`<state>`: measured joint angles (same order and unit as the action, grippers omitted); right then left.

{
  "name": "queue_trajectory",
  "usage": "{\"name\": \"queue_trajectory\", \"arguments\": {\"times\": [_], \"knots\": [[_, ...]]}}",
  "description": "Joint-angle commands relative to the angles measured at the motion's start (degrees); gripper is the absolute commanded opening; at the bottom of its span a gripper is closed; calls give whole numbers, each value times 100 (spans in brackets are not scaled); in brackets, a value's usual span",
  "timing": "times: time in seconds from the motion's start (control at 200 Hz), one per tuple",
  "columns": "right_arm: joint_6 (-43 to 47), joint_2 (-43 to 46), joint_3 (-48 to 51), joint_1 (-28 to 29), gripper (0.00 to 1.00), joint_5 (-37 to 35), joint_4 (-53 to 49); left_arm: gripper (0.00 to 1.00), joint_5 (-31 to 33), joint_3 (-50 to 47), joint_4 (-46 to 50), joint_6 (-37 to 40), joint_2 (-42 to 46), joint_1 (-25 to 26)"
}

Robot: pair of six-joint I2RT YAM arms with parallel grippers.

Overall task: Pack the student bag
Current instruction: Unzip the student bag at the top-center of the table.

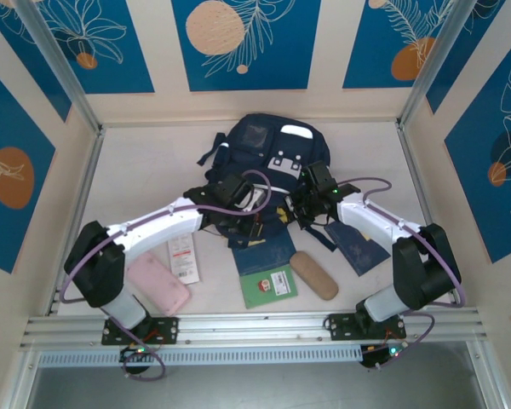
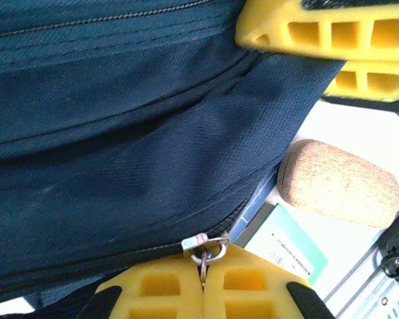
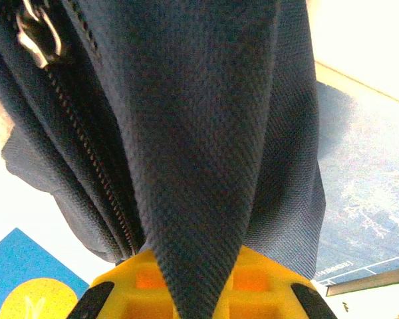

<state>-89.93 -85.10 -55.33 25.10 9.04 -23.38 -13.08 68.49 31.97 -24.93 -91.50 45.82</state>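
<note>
Each arm, left arm [image 1: 153, 223] and right arm [image 1: 376, 220], has white link shells between bulky black joint housings. A lilac cable [image 1: 75, 256] loops along each arm from base to wrist. The black bases [image 1: 143, 328] carry small green lights. The left gripper [image 2: 203, 274] and right gripper [image 3: 198, 279] have yellow fingers [image 2: 159, 286] moulded with rectangular hollow cells, on black mounts.

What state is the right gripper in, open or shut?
Shut on the student bag: a fold of its navy fabric is pinched between the right gripper's yellow fingers.
</note>
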Motion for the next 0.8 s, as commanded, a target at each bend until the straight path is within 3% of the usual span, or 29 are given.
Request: {"name": "queue_trajectory", "arguments": {"times": [0.0, 0.36, 0.795], "knots": [[167, 169, 76, -246, 0, -470, -175, 0, -123, -175, 444, 155, 302, -120], [613, 187, 48, -614, 0, -390, -339, 0, -375, -464, 423, 128, 485, -595], [1472, -125, -283, -1125, 0, -63, -472, 0, -499, -620, 401, 135, 550, -800]]}}
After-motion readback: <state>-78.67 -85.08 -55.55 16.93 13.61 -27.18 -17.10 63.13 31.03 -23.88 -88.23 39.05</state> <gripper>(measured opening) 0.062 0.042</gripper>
